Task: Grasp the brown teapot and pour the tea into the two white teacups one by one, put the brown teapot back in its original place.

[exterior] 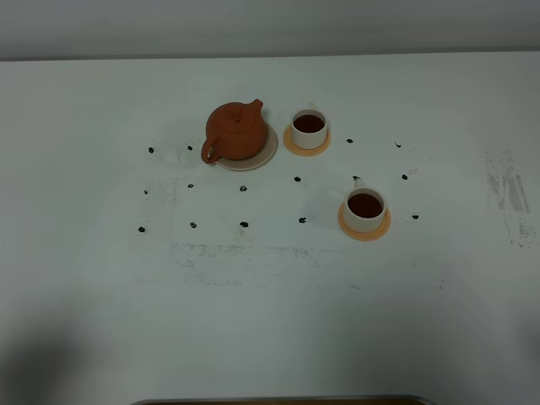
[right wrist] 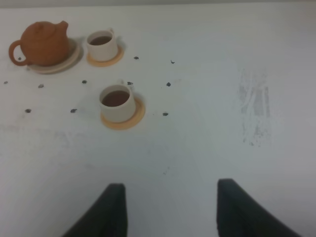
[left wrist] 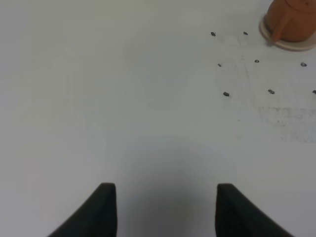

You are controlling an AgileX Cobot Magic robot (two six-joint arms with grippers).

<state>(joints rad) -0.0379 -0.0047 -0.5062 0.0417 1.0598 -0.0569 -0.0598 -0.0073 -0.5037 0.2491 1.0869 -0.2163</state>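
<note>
Looks basically done — both white teacups [exterior: 309,129] [exterior: 364,209] hold dark tea on their orange coasters [exterior: 364,228], and the brown teapot [exterior: 234,132] sits on its saucer [exterior: 263,152]. Left gripper [left wrist: 165,210] and right gripper [right wrist: 170,210] hang spread and empty, apparently well clear — nothing obvious left.

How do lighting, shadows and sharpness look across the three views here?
Exterior high: even, soft light, darkening toward the lower corners; the brown teapot and both white teacups cast faint shadows. Left wrist: washed-out table, faint shadow between the open left gripper fingers, teapot cropped at the frame edge. Right wrist: slightly soft, right gripper fingers dark and featureless.
</note>
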